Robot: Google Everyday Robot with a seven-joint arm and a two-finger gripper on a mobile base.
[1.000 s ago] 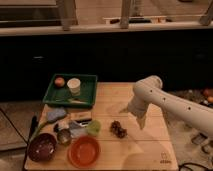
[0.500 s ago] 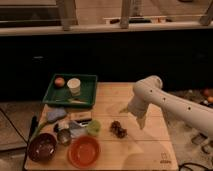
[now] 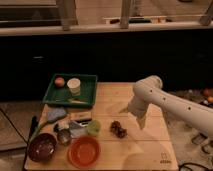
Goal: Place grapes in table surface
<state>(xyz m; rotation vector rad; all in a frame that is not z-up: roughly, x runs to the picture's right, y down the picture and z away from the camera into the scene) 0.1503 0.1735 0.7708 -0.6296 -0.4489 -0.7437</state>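
Note:
The grapes (image 3: pixel 118 129), a small dark reddish-brown bumpy cluster, lie on the light tan wooden table surface (image 3: pixel 145 147) near its middle. The white arm comes in from the right, and my gripper (image 3: pixel 140 121) hangs at its end, pointing down just right of the grapes and a little above the tabletop. It does not touch the grapes. A small dark logo (image 3: pixel 163 158) marks the table's near right corner.
A green tray (image 3: pixel 71 90) at the back left holds an orange-red fruit (image 3: pixel 59 81) and a white cup (image 3: pixel 74 86). An orange bowl (image 3: pixel 83 151), a dark bowl (image 3: pixel 42 148), a small green cup (image 3: pixel 93 128) and other small items crowd the front left.

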